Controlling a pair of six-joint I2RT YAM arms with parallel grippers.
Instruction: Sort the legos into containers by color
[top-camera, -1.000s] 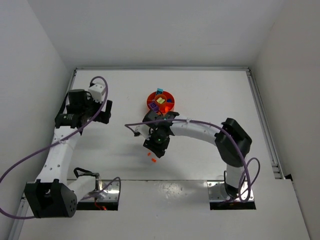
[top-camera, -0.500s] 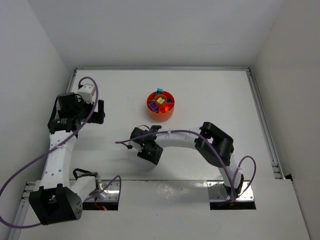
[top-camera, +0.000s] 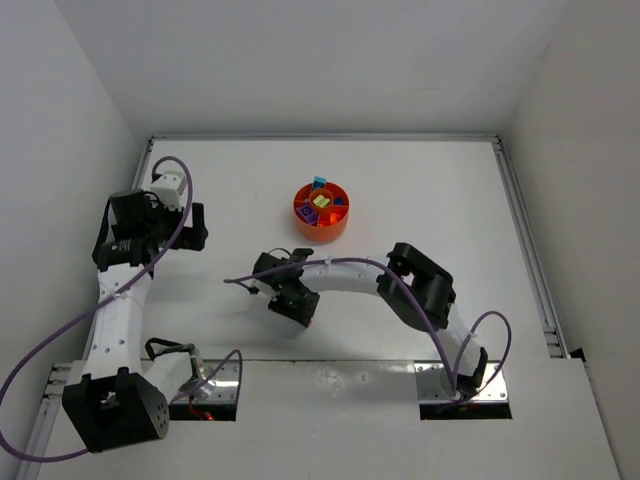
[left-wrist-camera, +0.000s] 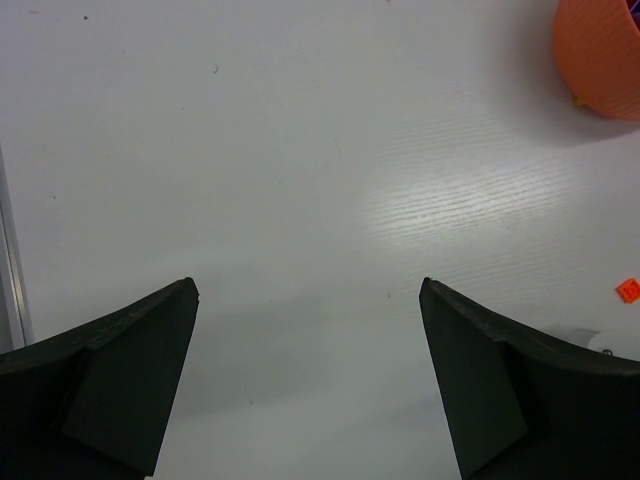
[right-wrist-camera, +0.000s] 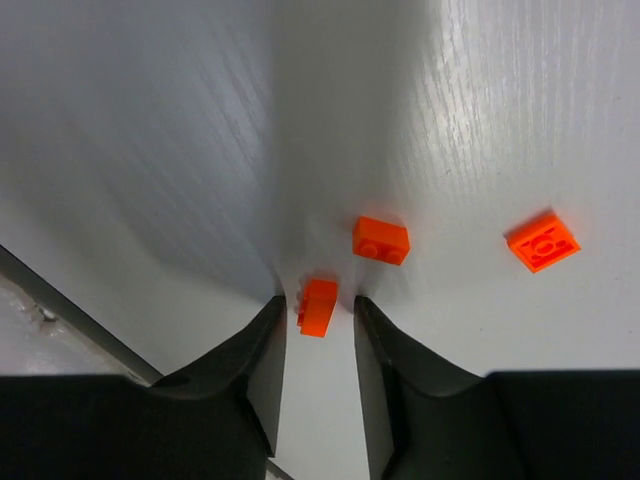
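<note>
The round orange dish (top-camera: 321, 210) stands at the table's middle back with lime, purple, blue and orange legos in its compartments; its wall also shows in the left wrist view (left-wrist-camera: 600, 50). In the right wrist view three small orange bricks lie on the table. My right gripper (right-wrist-camera: 319, 299) is low over them, its jaws narrowly open around one orange brick (right-wrist-camera: 319, 306) with a gap on the right side. A second brick (right-wrist-camera: 381, 240) lies just beyond, and a third (right-wrist-camera: 542, 241) lies to the right. My left gripper (left-wrist-camera: 308, 285) is wide open and empty.
My right arm (top-camera: 350, 272) stretches across the middle of the table, with its gripper (top-camera: 298, 306) left of centre. My left arm (top-camera: 150, 225) hangs near the left wall. One orange brick (left-wrist-camera: 628, 289) shows at the right edge of the left wrist view.
My right gripper has moved from beside the dish toward me and left, and now stands down over the loose orange bricks. My left arm has drawn back a little to the left.
</note>
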